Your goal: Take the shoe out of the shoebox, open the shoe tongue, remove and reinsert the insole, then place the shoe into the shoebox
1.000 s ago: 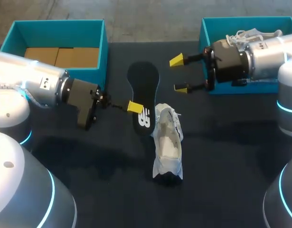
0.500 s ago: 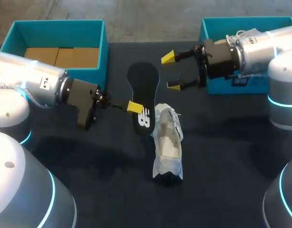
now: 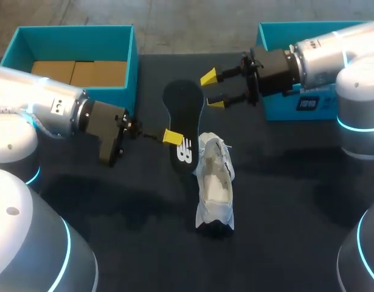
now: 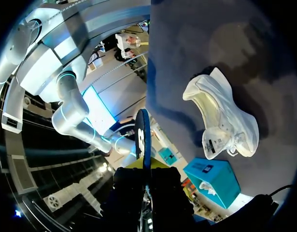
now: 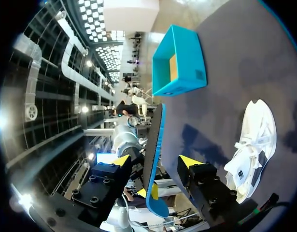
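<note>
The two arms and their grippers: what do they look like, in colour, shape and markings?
Both the left arm and the right arm are thick, rounded, silver-white tubes with glowing cyan rings at the joints. Each ends in a black wrist block with thin black fingers. The left gripper and the right gripper have bright yellow wedge-shaped tips.

Soft, even light from above; faint shadows beside the white shoe (image 3: 214, 182) on the dark table (image 3: 296, 201).

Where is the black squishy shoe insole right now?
In the head view the black foam insole is mid-table, pinched by the left gripper, just left of the white sneaker.
</note>
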{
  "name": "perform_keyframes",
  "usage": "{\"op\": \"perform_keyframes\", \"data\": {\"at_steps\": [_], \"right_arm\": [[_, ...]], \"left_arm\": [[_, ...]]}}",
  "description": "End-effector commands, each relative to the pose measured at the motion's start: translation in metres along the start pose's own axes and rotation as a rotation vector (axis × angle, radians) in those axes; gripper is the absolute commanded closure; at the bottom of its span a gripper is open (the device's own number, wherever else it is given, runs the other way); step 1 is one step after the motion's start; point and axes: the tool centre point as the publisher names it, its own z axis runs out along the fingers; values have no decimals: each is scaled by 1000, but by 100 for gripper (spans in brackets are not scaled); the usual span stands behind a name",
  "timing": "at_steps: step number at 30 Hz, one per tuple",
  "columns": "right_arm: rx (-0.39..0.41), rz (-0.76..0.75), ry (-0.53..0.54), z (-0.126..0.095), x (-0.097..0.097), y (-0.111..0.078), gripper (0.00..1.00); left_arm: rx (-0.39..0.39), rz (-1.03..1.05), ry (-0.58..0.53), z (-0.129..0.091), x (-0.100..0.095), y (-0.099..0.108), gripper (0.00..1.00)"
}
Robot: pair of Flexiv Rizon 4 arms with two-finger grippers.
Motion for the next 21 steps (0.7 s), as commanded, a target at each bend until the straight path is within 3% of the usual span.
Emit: {"op": "perform_keyframes", "data": {"at_steps": [1, 6, 12, 21], "right_arm": [[3, 1, -21, 6, 4, 0, 38], [4, -7, -41, 10, 9, -2, 39], [16, -21, -47, 14, 16, -3, 52], [30, -32, -61, 19, 21, -5, 58]], "left_arm": [[-2, 4, 0, 2, 1, 0, 100], [-2, 4, 0, 2, 1, 0, 100], [-2, 4, 0, 2, 1, 0, 100], [-2, 4, 0, 2, 1, 0, 100]]}}
